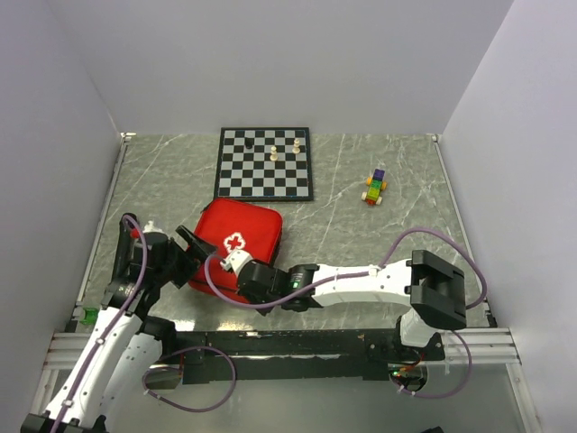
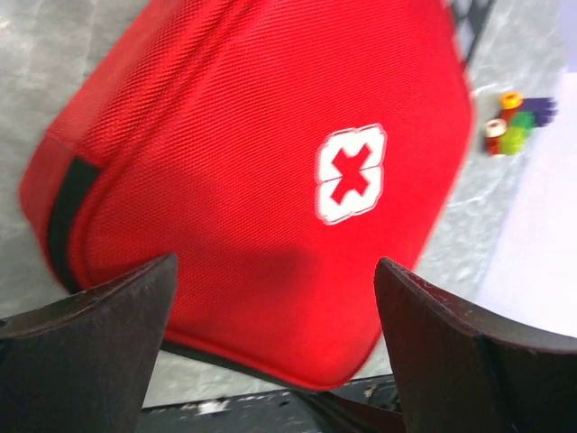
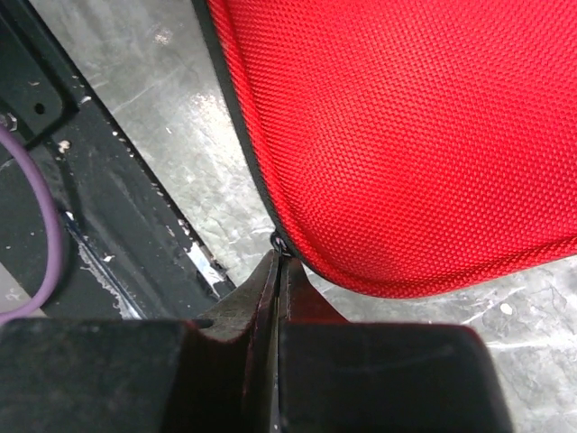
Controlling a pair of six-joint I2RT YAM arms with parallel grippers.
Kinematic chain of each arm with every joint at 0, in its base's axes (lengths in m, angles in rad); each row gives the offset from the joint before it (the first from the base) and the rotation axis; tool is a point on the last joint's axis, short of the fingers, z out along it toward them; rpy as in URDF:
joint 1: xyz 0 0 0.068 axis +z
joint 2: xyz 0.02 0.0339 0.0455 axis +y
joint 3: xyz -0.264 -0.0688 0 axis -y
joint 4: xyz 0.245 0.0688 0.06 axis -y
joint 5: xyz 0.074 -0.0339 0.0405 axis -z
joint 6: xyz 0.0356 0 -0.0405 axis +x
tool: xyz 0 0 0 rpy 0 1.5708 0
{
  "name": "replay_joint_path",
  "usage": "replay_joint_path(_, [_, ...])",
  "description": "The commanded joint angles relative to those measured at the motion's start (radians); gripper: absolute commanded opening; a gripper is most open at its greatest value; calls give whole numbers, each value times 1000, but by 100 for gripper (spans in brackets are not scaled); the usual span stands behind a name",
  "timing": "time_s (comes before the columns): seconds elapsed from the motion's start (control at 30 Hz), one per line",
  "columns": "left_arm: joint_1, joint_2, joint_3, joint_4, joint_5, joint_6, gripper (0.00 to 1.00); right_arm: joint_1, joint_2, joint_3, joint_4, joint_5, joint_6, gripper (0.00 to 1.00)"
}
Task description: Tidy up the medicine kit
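Note:
The medicine kit (image 1: 240, 238) is a red soft case with a white cross. It lies closed on the table in front of the chessboard. In the left wrist view the kit (image 2: 252, 171) fills the frame, cross facing up. My left gripper (image 1: 187, 250) is open at the kit's left edge, and its fingers (image 2: 108, 334) straddle the kit's near corner. My right gripper (image 1: 236, 265) is at the kit's near edge. Its jaws (image 3: 281, 263) are shut on the small zipper pull (image 3: 282, 244) at the black zipper seam of the kit (image 3: 406, 135).
A black-and-white chessboard (image 1: 264, 163) with a few pieces lies at the back. A small stack of coloured blocks (image 1: 375, 188) stands to the right, and it also shows in the left wrist view (image 2: 516, 122). The black mounting rail (image 3: 99, 225) runs along the table's near edge.

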Motion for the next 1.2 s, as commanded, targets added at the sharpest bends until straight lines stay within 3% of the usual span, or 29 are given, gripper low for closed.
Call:
replay_joint_path(0.0, [-3,38,-9,30,-5,-81,96,-5,-38,-49,38,43,27,0])
replay_joint_path(0.33, [-3,281,-67,148,-109,-76,97,-23,-196,-266,31,155,124,0])
replay_joint_path(0.53, [-3,345,-108,210,-137,-76,98,-112,-298,-367,28,172,171,0])
replay_joint_path(0.8, [-2,382,-131,256,-140,-63,98,-250,-310,-361,72,149,128,0])
replay_joint_path(0.97, [-3,309,-72,227,-97,-46,96,-200,-367,-369,74,149,85,0])
replay_joint_path(1.17, [-3,112,109,12,-214,-41,96,-44,-287,-251,28,195,18,0])
